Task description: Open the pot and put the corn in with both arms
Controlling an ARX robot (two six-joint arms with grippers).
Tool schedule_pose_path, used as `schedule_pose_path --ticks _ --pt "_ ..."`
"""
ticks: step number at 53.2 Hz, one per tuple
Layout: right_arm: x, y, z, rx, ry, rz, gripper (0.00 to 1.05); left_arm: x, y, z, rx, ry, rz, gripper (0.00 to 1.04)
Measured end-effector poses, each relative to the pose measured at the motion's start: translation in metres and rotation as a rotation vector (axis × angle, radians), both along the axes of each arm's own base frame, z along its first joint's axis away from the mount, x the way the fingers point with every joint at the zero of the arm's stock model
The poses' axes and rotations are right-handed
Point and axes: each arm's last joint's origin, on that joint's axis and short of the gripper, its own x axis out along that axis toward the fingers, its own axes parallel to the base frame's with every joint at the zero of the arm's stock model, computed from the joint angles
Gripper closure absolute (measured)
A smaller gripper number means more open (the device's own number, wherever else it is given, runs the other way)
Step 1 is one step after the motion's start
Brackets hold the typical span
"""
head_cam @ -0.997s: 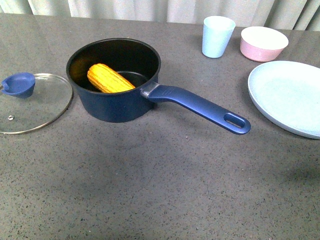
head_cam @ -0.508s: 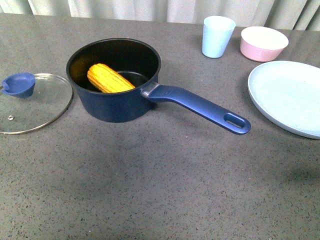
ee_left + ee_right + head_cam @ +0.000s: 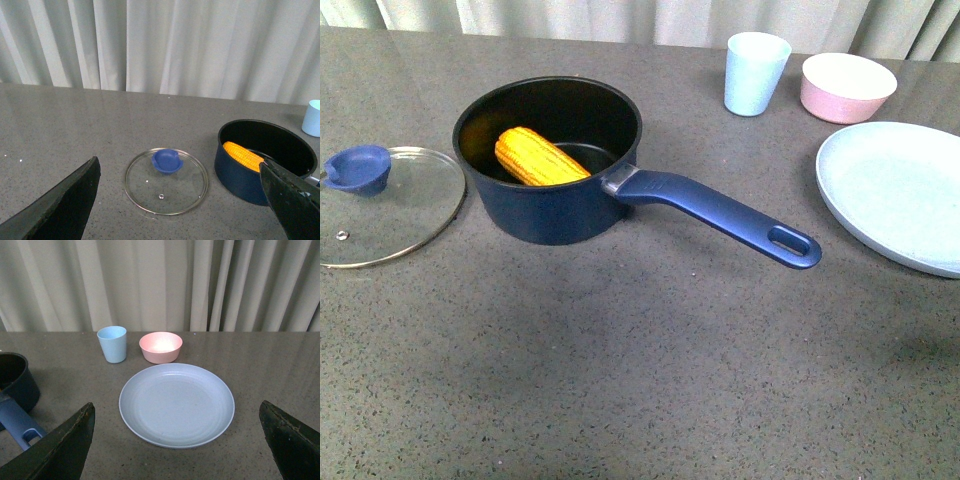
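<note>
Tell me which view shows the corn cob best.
The front view: the corn cob lies fully exposed inside the pot, leaning on its wall. The left wrist view shows the cob smaller, its end cut off by a finger. The right wrist view shows none.

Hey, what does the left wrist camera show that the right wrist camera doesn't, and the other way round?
Only the left wrist view shows the glass lid lying flat on the table beside the pot, and the corn inside the pot. Only the right wrist view shows the pink bowl and the large plate. Both show the blue cup, part of the pot, the grey table, the curtain, and their own gripper's fingers spread open, holding nothing.
</note>
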Motion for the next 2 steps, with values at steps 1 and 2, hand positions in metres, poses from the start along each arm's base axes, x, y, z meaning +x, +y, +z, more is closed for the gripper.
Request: schedule_pose_path --ticks 1,2 --pt "0.0 0.0 0.0 0.0 0.0 0.0 0.09 0.0 0.0 0.0 0.0 0.0 0.0 0.09" --pt "0.0 0.0 0.0 0.0 0.0 0.0 0.09 0.0 0.0 0.0 0.0 0.0 0.0 0.09"
